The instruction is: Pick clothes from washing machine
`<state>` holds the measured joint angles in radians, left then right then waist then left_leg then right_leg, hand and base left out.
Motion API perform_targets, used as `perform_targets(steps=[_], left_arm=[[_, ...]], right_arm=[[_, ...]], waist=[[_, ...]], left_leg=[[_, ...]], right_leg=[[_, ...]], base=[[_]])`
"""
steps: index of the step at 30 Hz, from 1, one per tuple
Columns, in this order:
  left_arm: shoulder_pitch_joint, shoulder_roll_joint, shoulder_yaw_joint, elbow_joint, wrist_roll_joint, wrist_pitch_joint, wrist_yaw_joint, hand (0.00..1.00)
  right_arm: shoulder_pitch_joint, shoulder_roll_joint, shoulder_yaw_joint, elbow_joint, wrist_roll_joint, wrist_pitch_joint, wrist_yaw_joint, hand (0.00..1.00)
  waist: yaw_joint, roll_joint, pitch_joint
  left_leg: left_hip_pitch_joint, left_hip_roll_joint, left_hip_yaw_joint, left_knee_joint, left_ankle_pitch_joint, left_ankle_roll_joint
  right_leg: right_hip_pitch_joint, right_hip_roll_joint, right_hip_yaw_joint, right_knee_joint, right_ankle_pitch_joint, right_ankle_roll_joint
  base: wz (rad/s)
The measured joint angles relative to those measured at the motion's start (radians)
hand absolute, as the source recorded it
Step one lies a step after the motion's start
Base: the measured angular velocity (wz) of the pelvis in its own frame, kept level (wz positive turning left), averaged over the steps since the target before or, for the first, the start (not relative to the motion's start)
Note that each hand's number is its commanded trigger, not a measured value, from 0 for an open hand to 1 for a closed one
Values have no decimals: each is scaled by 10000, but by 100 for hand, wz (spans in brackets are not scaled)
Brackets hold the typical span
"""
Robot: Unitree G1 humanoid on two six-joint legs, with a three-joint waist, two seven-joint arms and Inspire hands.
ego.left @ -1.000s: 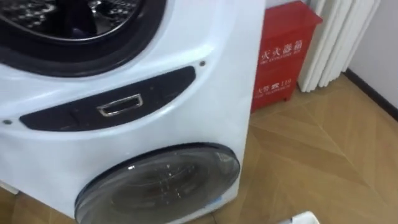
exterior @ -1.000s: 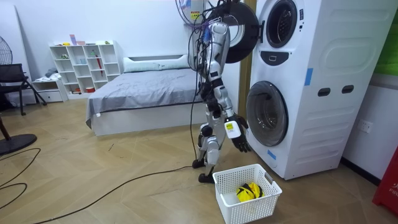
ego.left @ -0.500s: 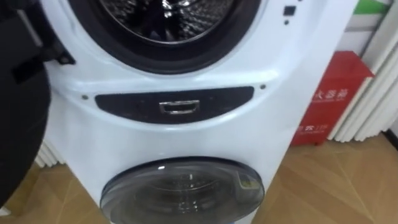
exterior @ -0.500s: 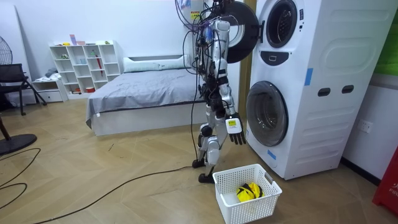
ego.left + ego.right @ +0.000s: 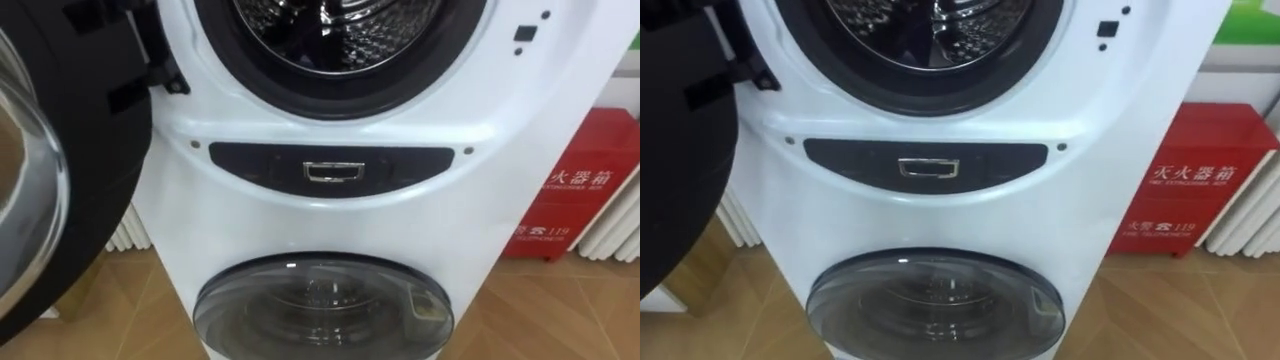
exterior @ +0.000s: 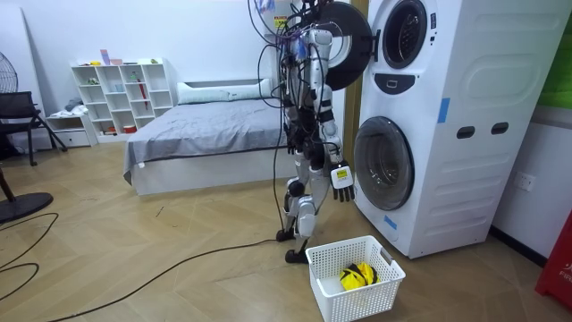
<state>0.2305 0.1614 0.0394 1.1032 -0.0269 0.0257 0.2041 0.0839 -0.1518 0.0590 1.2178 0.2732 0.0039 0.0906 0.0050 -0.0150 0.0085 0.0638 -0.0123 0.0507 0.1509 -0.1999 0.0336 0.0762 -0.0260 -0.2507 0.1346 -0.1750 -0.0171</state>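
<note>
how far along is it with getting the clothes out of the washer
Done: the upper washer door stands open, and a yellow garment lies in the white laundry basket on the floor. In hand: nothing; the right hand hangs open and empty as the robot faces the machine. Left: reaching into the upper drum; whether clothes remain inside I cannot tell.

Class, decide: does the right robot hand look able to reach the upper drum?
Probably yes: the upper door stands swung open, the upper drum looks unblocked; the right robot hand hangs low, open.
</note>
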Motion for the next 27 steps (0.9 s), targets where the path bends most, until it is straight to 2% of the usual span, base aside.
perform_targets(steps=[1,3,5,8,11,12,13,14,16,17,18,19,20,21,22,23,24,25,26,27], left_arm=[[-1,-2,3,-11,5,1,0,0],[-5,-6,8,-25,12,29,1,0],[0,-6,5,-22,263,99,4,0],[20,-12,39,-24,834,189,5,0],[-46,-9,200,-47,894,190,-3,0],[-98,-33,220,-63,885,190,-63,0],[-267,-44,240,-81,869,190,-187,0],[-343,-50,240,-83,868,196,-226,0],[-722,-201,362,-234,752,246,-315,0],[-813,-242,362,-232,750,248,-364,0],[-806,-337,350,-228,750,247,-454,0],[-830,-387,354,-222,750,245,-615,0],[-898,-384,360,-221,749,239,-681,0],[-1096,-351,353,-224,715,176,-723,0],[-1384,-329,332,-229,603,95,-818,0],[-1558,-335,293,-234,603,61,-858,0],[-1910,-344,127,-230,611,-73,-943,0],[-2255,-348,-69,-206,679,-192,-1054,0],[-2365,-355,-162,-210,719,-261,-1081,0],[-2463,-368,-449,-224,818,-372,-1085,0]], right_arm=[[71,2,-4,1,-30,0,10,0],[116,6,-26,-38,-38,-2,70,0],[140,5,-14,-147,-35,-5,99,0],[142,16,83,-152,-36,-7,141,0],[189,15,154,-134,-136,-9,279,0],[141,15,145,-131,-316,-10,334,0],[136,12,149,-148,-397,-38,368,0],[132,11,149,-140,-411,-51,376,0],[106,-81,-8,-138,-505,-109,400,0],[80,-133,-22,-130,-524,-121,397,0],[56,-257,-27,-132,-607,-133,373,0],[25,-361,-27,-149,-612,-215,317,0],[-38,-382,-34,-157,-616,-246,286,0],[-29,-345,-102,-195,-584,-268,258,0],[-104,-320,-150,-227,-431,-282,238,0],[-124,-317,-150,-226,-387,-286,231,0],[-157,-270,-313,-235,-379,-279,233,0],[-234,-164,-570,-249,-407,-277,223,0],[-277,-117,-692,-232,-433,-258,222,0],[-296,-43,-973,-228,-528,-247,231,0]], waist=[[-19,-49,-19],[-21,-54,31],[40,-50,43],[100,-15,51],[194,-21,70],[232,12,69],[239,40,42],[241,48,38],[231,158,-28],[247,257,-4],[215,441,-24],[-19,698,-47],[-158,776,-26],[-486,820,-13],[-629,830,-9],[-674,831,-2],[-779,822,4],[-786,834,8],[-756,789,49],[-656,741,58]], left_leg=[[15,1,1,0,0,0],[109,5,28,2,0,-1],[145,14,45,50,-16,-17],[72,205,261,480,-377,-75],[-238,427,339,1644,-750,-242],[-530,570,274,2314,-914,-319],[-867,704,260,2885,-991,-439],[-1010,718,253,3102,-999,-454],[-1377,960,208,3608,-1140,-651],[-1447,1163,244,4001,-1228,-673],[-1382,1455,337,4955,-1365,-761],[-1078,1646,235,5505,-1401,-810],[-874,1688,144,5550,-1394,-823],[-513,1725,-19,5421,-1349,-904],[-78,1762,-105,4878,-1287,-1016],[150,1790,-128,4417,-1301,-1032],[586,1802,-150,3174,-1569,-1282],[922,1773,-9,2055,-1691,-1212],[1063,1747,118,1583,-1695,-1207],[1228,1660,290,847,-1679,-1144]], right_leg=[[14,-2,0,-1,-1,1],[95,0,47,-7,-11,4],[107,74,190,14,-19,2],[107,247,443,89,-52,-62],[71,416,564,264,-100,-176],[31,528,620,331,-85,-261],[-52,634,635,332,-49,-362],[-103,662,625,314,-18,-414],[-385,770,581,215,95,-648],[-411,806,446,237,110,-690],[-373,885,-9,247,134,-729],[-352,1012,-132,307,165,-775],[-393,1029,-232,417,175,-794],[-558,1015,-474,606,177,-805],[-742,993,-612,764,186,-812],[-870,979,-654,890,191,-814],[-1182,907,-849,1194,199,-805],[-1478,772,-1025,1505,216,-778],[-1635,711,-1050,1671,244,-749],[-2006,588,-1028,1998,333,-702]], base=[[0],[-5],[-15],[-21],[-18],[-23],[-23],[-18],[-25],[-54],[-65],[-53],[-12],[11],[14],[22],[39],[42],[33],[22]])
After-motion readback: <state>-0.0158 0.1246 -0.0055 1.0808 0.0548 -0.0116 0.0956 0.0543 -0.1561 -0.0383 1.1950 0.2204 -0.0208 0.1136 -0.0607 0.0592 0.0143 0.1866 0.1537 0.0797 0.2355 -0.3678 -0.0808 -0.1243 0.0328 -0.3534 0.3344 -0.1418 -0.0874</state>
